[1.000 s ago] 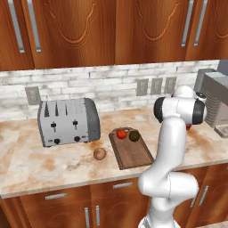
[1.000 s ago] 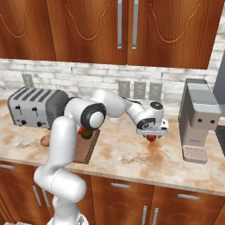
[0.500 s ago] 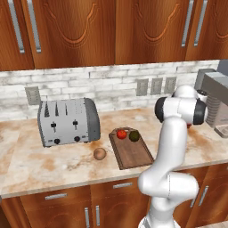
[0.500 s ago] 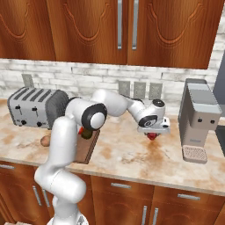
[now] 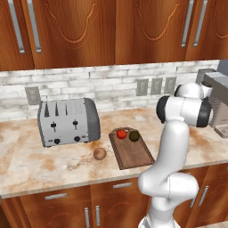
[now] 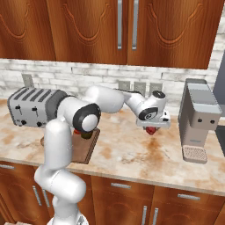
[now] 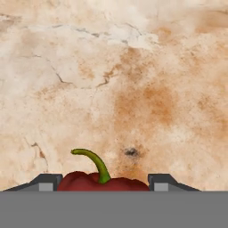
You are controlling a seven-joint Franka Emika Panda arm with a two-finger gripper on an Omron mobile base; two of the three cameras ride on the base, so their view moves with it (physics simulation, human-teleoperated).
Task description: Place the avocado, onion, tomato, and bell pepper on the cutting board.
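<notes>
we start from the pepper (image 7: 103,181), red with a curved green stem, which sits between the two fingertips (image 7: 46,183) of the end effector (image 6: 151,128); in the right base view it shows as a red lump under the end effector, clear of the desk (image 6: 132,154). we judge it grasped, the fingers clenched on its sides. it hangs over bare desk between the board (image 5: 132,149) and the coffee machine (image 6: 198,119), well apart from the board.

moving outward, the board lies right of the toaster (image 5: 67,121), with the tomato (image 5: 121,133) and the avocado (image 5: 134,136) already on its far half, just beside each other. the onion (image 5: 99,153) rests on the desk just left of the board, not on it.

we take the step in hand to be carrying the pepper to the board. to do it well, we would keep the lift high enough to clear the board's raised rim, swing across the desk without tilting the hand, and aim for the near, bare half of the board so the pepper does not knock the tomato or avocado. a low, gentle release matters, since a round fruit may roll. the arm's own elbow hides part of the board in the right base view, so the left base view is the better check on placement.
</notes>
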